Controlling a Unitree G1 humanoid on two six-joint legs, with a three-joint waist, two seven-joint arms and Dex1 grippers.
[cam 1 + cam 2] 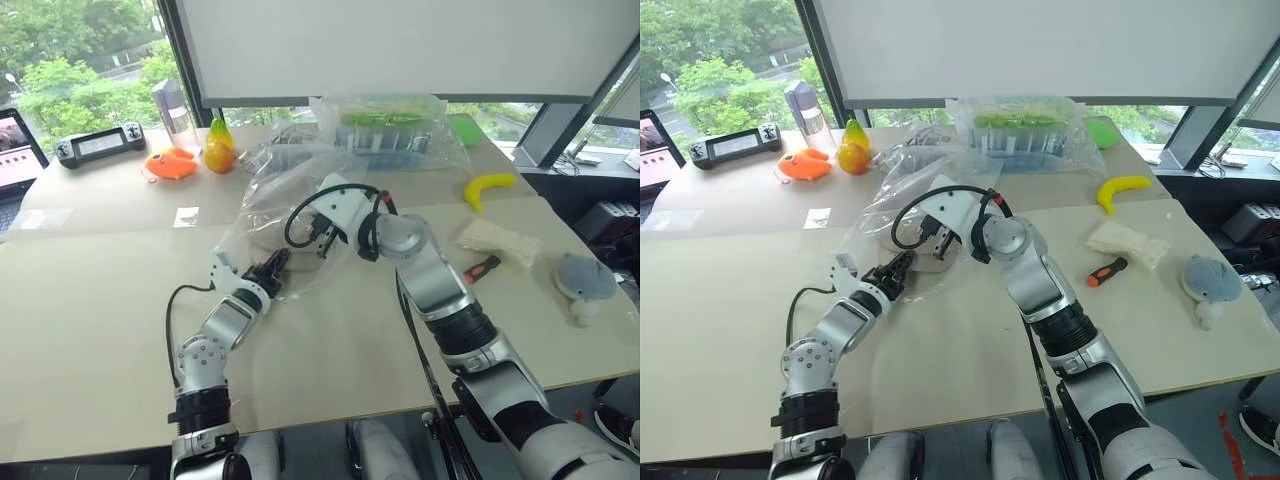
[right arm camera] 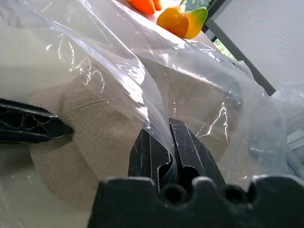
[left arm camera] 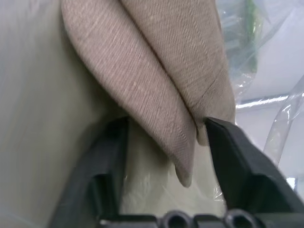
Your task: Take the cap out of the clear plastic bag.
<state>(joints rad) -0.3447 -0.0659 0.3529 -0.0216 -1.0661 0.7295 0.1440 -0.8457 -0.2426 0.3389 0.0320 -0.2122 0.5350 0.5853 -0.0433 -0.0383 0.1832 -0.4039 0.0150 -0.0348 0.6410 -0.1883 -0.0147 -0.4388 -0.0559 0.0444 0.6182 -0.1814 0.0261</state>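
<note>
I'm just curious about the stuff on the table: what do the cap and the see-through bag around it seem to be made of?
The cap looks like woven cloth, perhaps linen or cotton: beige, matte, with a fine visible weave and soft folds. The clear plastic bag looks like thin plastic film: colourless, glossy, creased and catching bright glints.

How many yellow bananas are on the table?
1. The banana lies on the table by its far right side, near the bag of green and blue things. Another could hide behind bags.
</note>
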